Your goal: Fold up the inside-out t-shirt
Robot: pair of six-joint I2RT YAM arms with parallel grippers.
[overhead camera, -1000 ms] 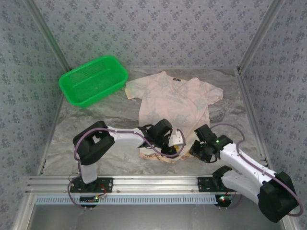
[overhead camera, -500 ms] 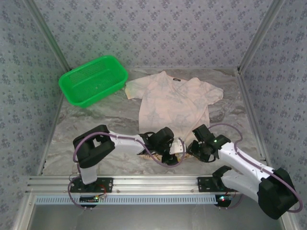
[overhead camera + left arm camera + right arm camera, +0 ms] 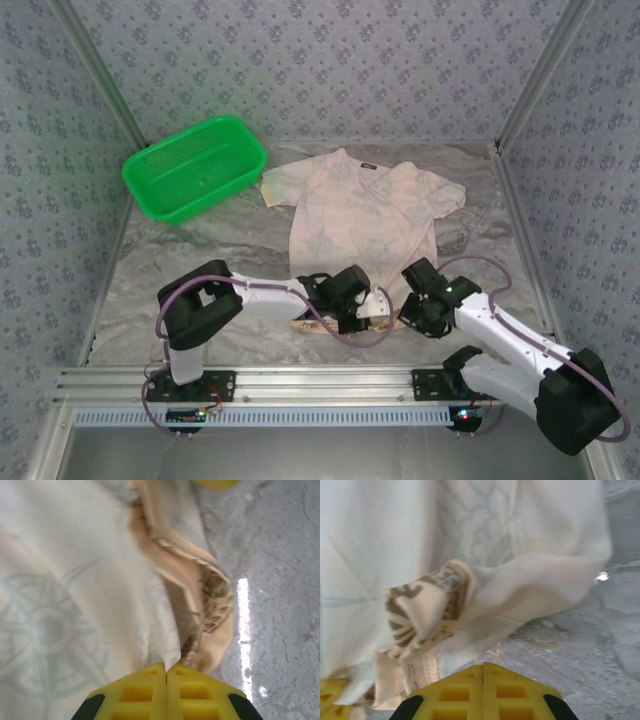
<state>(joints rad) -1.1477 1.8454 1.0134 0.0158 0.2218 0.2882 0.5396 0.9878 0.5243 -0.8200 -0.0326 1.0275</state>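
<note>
now both jaws have snapped closed at the near hem of the t-shirt (image 3: 360, 215), spread flat at frame centre. left gripper (image 3: 166, 672) pinches a fold; right gripper (image 3: 483, 672) is closed at the hem's edge, hold unclear. the fold looks ready to start.

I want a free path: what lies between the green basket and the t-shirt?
Only bare grey tabletop lies between the green basket and the t-shirt, seen in the top view.

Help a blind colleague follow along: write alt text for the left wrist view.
The left pincer, yellow, is shut on a raised fold of the pale, inside-out t-shirt; a faint compass rose shows through. Grey marbled table lies right.
</note>
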